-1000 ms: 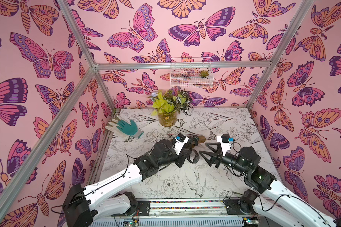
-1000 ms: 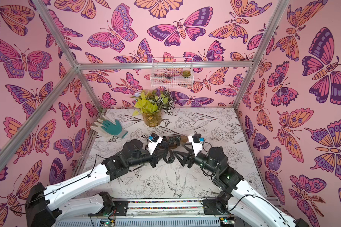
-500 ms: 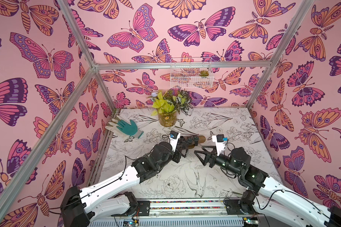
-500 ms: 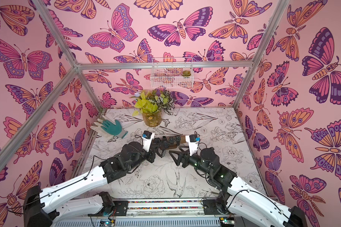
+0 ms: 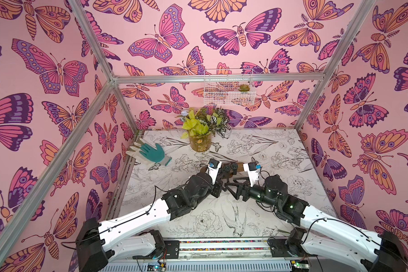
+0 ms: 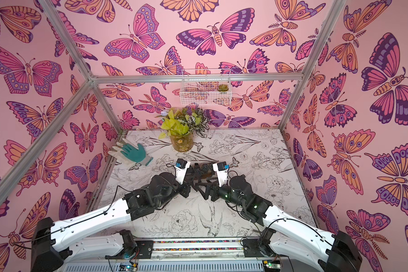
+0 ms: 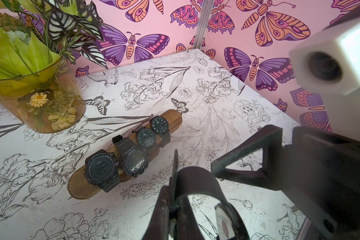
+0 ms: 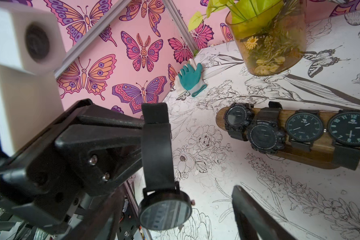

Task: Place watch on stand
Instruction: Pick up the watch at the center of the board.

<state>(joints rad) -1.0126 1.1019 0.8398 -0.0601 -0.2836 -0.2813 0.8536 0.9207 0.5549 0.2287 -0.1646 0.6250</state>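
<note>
In both top views the two arms meet at mid-table and largely hide the work. Only a short stretch of the stand [image 5: 240, 166], just beyond the grippers, and two round dials show between the wrist cameras.

The wrist views fill this in. The wooden stand [image 7: 85, 188] lies on the flower-printed table [image 5: 271, 146], running left to right. It carries two chunky sport watches [image 7: 101, 168] toward its left end and two analog watches [image 8: 304, 126] toward its right end.

The right wrist view shows the left gripper [image 8: 151, 133] clenched on the strap of a fifth, black watch [image 8: 164, 212]. This watch hangs dial-down above the table, on the near side of the stand and apart from it.

The left wrist view shows that strap as a closed loop, with one finger of the right gripper [image 5: 230, 187] close beside it; whether they touch cannot be told. The right jaws are spread and grasp nothing.

The top views alone show the wire basket [image 5: 229, 96] on the far wall. A teal glove [image 5: 152, 153] lies far left, and a vase of foliage [image 5: 199, 142] stands at the far middle.
</note>
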